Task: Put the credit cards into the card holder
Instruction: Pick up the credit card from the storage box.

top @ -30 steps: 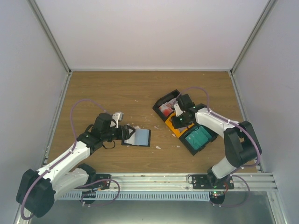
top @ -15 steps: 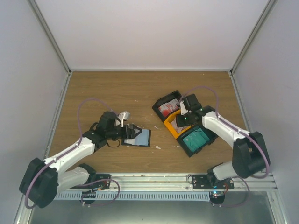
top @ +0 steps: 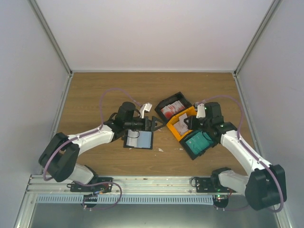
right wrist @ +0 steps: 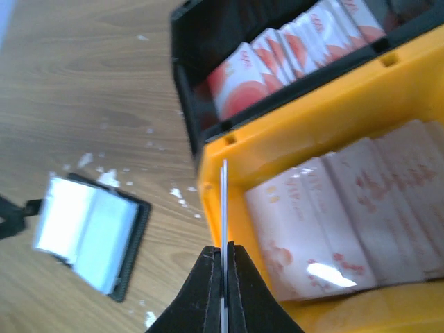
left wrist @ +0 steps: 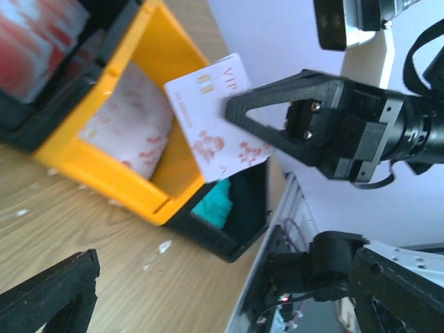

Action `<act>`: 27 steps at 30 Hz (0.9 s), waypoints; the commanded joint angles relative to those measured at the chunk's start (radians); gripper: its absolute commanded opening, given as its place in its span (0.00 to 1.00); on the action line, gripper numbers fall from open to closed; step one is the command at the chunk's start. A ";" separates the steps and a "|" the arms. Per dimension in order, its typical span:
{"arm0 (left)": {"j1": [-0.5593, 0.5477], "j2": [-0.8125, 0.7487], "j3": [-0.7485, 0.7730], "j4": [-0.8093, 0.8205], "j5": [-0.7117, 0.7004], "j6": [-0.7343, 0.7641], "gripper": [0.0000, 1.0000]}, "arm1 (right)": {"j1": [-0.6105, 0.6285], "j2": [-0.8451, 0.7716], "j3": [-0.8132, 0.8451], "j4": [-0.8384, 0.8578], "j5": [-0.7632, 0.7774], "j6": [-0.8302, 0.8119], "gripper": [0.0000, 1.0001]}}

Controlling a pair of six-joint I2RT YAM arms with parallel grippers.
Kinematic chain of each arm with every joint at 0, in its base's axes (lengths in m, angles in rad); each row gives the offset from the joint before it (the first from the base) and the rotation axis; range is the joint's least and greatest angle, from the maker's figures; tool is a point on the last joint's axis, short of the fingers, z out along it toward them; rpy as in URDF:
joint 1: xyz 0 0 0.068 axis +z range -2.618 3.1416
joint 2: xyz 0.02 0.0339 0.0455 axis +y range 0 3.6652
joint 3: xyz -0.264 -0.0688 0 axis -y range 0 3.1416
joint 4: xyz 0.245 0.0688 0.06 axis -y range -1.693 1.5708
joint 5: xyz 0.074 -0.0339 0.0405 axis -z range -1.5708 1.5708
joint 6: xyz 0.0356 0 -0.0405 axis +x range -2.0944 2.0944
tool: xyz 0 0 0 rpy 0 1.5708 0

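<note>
The card holder (top: pixel 138 140) lies open on the table, its pale blue pockets facing up; it also shows in the right wrist view (right wrist: pixel 90 232). My right gripper (top: pixel 183 125) is shut on a white and pink credit card (left wrist: pixel 211 114), held above the orange tray (top: pixel 176 132). In the right wrist view the gripper (right wrist: pixel 223 253) grips the card (right wrist: pixel 224 201) edge-on. My left gripper (top: pixel 155 124) is open and empty, just past the holder's far right corner, facing the held card. More white and pink cards (right wrist: pixel 333 222) lie in the orange tray.
A black tray (top: pixel 164 104) at the back holds red-marked cards (top: pixel 172 110). Another black tray (top: pixel 211 148) at the front holds teal cards (top: pixel 199 141). Small white scraps (top: pixel 160 150) lie around the holder. The rail runs along the near edge.
My left arm has swung right, from beside the holder towards the trays. My right gripper has shifted right and now holds a card above the orange tray.
</note>
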 commanded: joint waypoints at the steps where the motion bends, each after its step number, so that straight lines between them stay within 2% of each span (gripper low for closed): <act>1: -0.040 0.084 0.093 0.158 0.080 -0.047 0.99 | -0.023 -0.054 -0.039 0.184 -0.198 0.105 0.01; 10: -0.056 0.109 0.138 0.225 0.119 -0.106 0.99 | -0.025 -0.113 -0.156 0.514 -0.437 0.329 0.01; 14: -0.066 0.089 0.105 0.283 0.108 -0.158 0.94 | -0.024 -0.127 -0.195 0.619 -0.489 0.413 0.01; 17: -0.073 0.089 0.092 0.299 0.092 -0.187 0.84 | -0.023 -0.137 -0.212 0.679 -0.529 0.458 0.01; 23: -0.083 0.108 0.106 0.300 0.077 -0.211 0.55 | -0.023 -0.151 -0.221 0.756 -0.595 0.536 0.01; 25: -0.085 0.112 0.117 0.304 0.085 -0.210 0.48 | -0.023 -0.151 -0.225 0.775 -0.613 0.554 0.01; 27: -0.089 0.112 0.123 0.310 0.088 -0.208 0.46 | -0.021 -0.149 -0.231 0.800 -0.633 0.575 0.01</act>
